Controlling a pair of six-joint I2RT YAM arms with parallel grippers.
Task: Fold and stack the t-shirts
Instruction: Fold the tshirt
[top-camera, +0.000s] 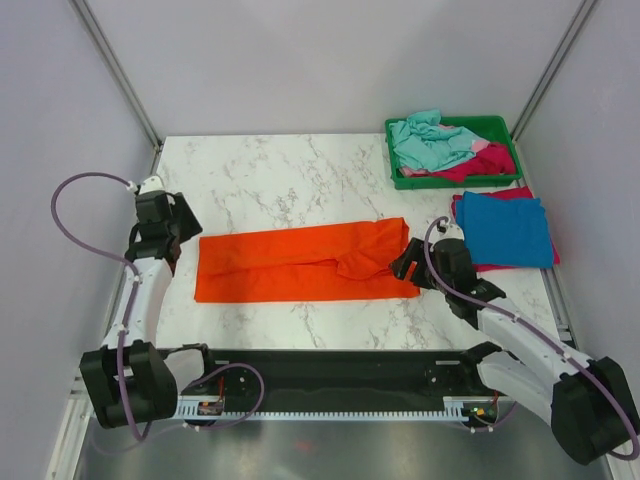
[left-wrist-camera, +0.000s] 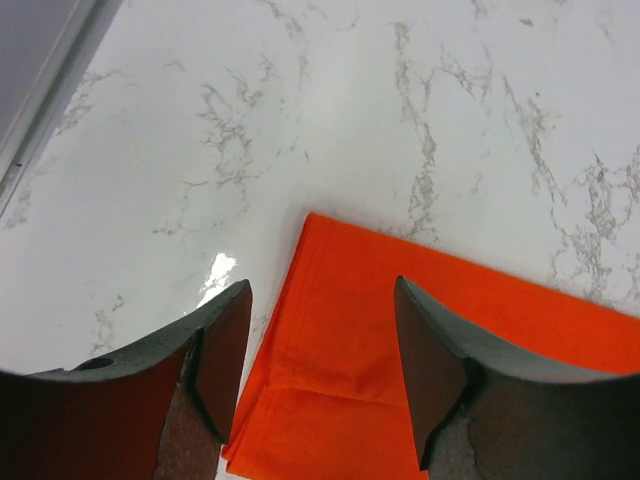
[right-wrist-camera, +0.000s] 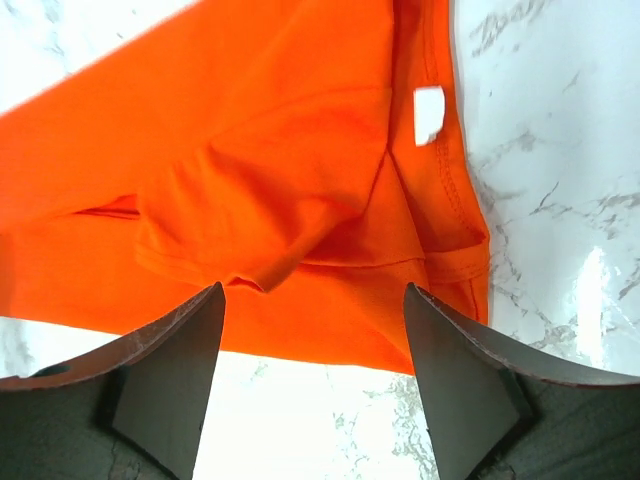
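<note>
Left jaws: spread wide, holding nothing, poised over the left-end corner of the orange t-shirt (top-camera: 300, 262).
Right jaws: spread wide, holding nothing, over the shirt's collar end, where a white label (right-wrist-camera: 428, 113) shows; whether they touch the cloth cannot be told.
Orange t-shirt: folded lengthwise into a long band, lying flat mid-tabletop.
Stack: folded blue t-shirt (top-camera: 510, 228) lying on a magenta-pink t-shirt (top-camera: 497, 268) at the right edge.
Green tray (top-camera: 505, 125): far right corner, holding a crumpled teal t-shirt (top-camera: 425, 140) and more magenta cloth (top-camera: 480, 165).
Tabletop (top-camera: 280, 180): white marble pattern.
Room: plain pale grey walls (top-camera: 300, 60).
</note>
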